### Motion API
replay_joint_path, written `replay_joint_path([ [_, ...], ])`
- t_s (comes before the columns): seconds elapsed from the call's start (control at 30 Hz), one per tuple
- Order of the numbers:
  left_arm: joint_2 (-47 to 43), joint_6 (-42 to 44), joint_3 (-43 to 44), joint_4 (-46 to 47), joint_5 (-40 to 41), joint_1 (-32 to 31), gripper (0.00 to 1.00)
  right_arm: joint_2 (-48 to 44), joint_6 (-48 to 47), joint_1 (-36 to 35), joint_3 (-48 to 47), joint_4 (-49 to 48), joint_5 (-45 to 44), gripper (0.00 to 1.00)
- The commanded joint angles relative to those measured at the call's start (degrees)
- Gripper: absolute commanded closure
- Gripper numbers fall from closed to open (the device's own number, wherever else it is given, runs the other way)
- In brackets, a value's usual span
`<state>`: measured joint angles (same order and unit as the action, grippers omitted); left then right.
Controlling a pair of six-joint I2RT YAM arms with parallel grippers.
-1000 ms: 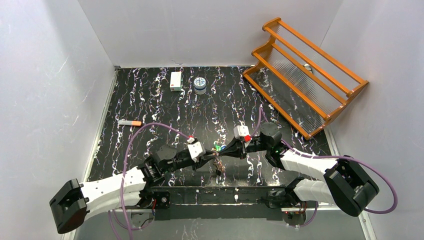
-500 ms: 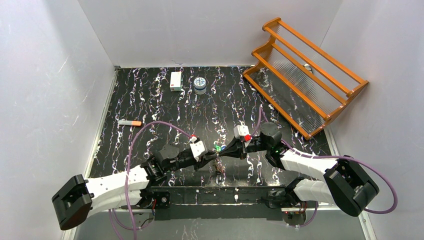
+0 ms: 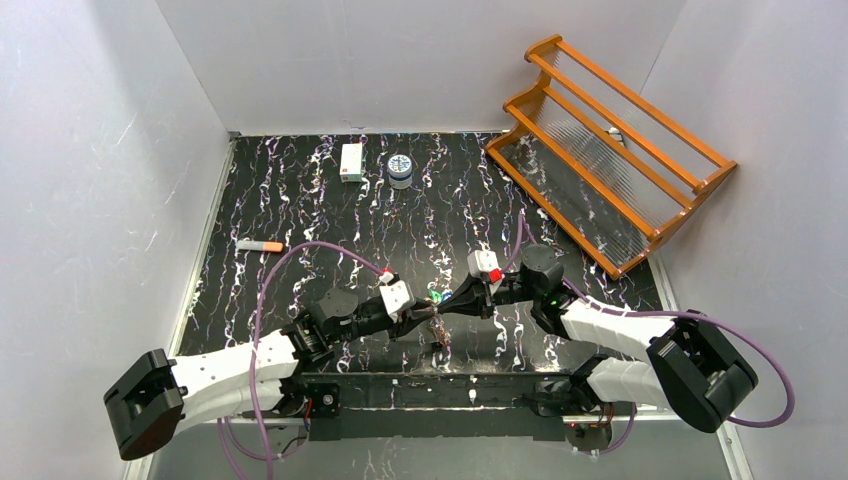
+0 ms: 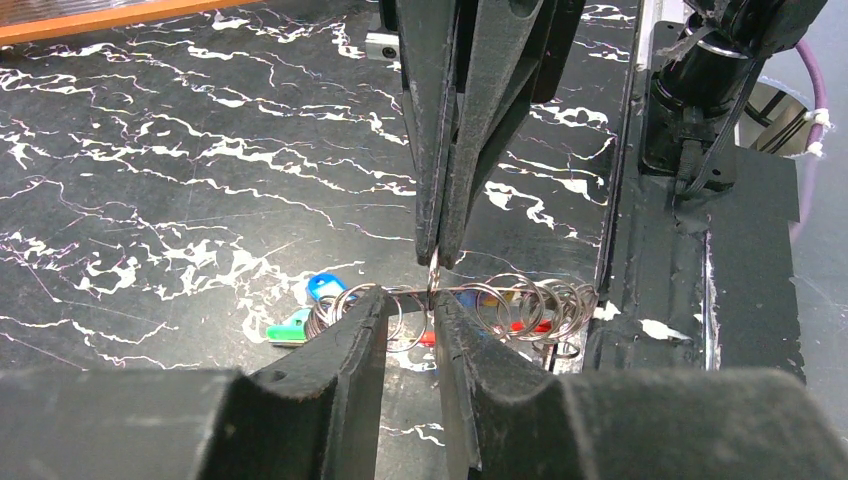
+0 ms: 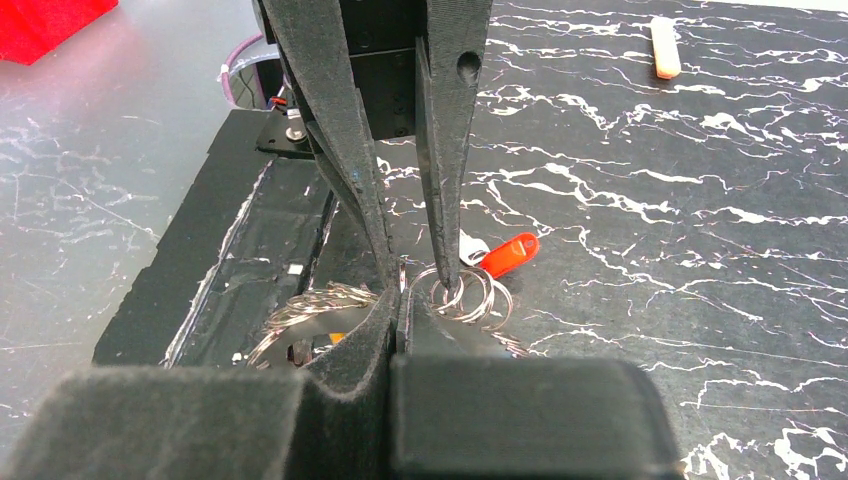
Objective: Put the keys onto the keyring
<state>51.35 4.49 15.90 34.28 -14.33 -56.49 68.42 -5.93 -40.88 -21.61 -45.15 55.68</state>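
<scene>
The keyring [image 4: 520, 305] is a tangle of thin silver rings held up in the air between the grippers; it also shows in the top view [image 3: 439, 331] and the right wrist view [image 5: 470, 298]. Keys with blue [image 4: 322, 287], green [image 4: 290, 327] and red [image 5: 508, 254] caps hang from it. My right gripper [image 5: 403, 300] is shut on a thin silver wire of the ring bunch. My left gripper [image 4: 430, 305] faces it, jaws a narrow gap apart, with a ring wire crossing its fingertips [image 4: 372, 315]. One left finger [image 5: 446, 280] pokes into the loops.
An orange wooden rack [image 3: 620, 150] leans at the back right. A white box [image 3: 351, 161] and a small jar [image 3: 401, 170] stand at the back. An orange-tipped marker [image 3: 260, 245] lies at the left. The black arm base plate [image 3: 470, 385] borders the table's front edge.
My left arm has edged slightly right towards the right gripper. The right gripper and the keys have hardly moved.
</scene>
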Motion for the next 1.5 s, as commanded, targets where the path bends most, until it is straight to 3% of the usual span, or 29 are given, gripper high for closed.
replay_joint_path([
  [0.0,-0.1,-0.2,2.0,1.5,0.4,-0.1,0.78,0.2,0.7,0.1,-1.1,-3.5,1.1,0.99],
  [0.13,0.3,-0.2,2.2,1.5,0.6,-0.1,0.81,0.2,0.8,0.1,-1.1,-3.5,1.2,0.99],
  [0.33,0.7,-0.4,2.6,1.5,0.1,-0.1,0.75,0.2,0.6,0.1,-1.2,-3.0,1.1,0.99],
  [0.47,0.8,-0.4,2.5,1.5,0.3,-0.1,0.77,0.4,0.6,0.1,-1.4,-2.9,1.2,0.99],
  [0.57,0.8,-0.4,2.4,1.5,0.4,-0.2,0.84,0.3,0.6,0.2,-1.4,-2.8,1.2,0.99],
  [0.67,0.7,-0.4,2.2,1.5,0.7,-0.1,0.99,0.2,0.5,0.1,-1.4,-2.6,1.2,0.99],
  [0.83,0.0,-0.6,2.0,1.1,2.9,-0.1,1.0,-0.5,0.7,0.1,-1.5,-1.8,0.0,0.98],
  [0.87,-0.2,-0.4,1.9,1.1,3.1,-0.1,1.0,-0.8,0.3,0.1,-1.6,-1.1,-0.4,0.91],
  [1.0,-1.3,1.5,1.7,1.1,3.0,-0.1,1.0,-3.5,-1.6,0.1,-0.5,0.5,-4.0,0.43],
  [1.13,-2.2,5.0,1.3,0.9,1.9,-0.1,1.0,-7.3,-4.3,0.1,1.1,1.5,-9.5,0.2],
  [1.2,-2.7,7.2,1.2,0.3,1.9,-0.2,1.0,-8.8,-5.9,0.1,1.1,2.9,-11.5,0.13],
  [1.47,-5.0,24.6,0.4,-1.1,1.3,-0.1,1.0,-10.8,-7.6,0.1,0.7,5.1,-13.8,0.01],
])
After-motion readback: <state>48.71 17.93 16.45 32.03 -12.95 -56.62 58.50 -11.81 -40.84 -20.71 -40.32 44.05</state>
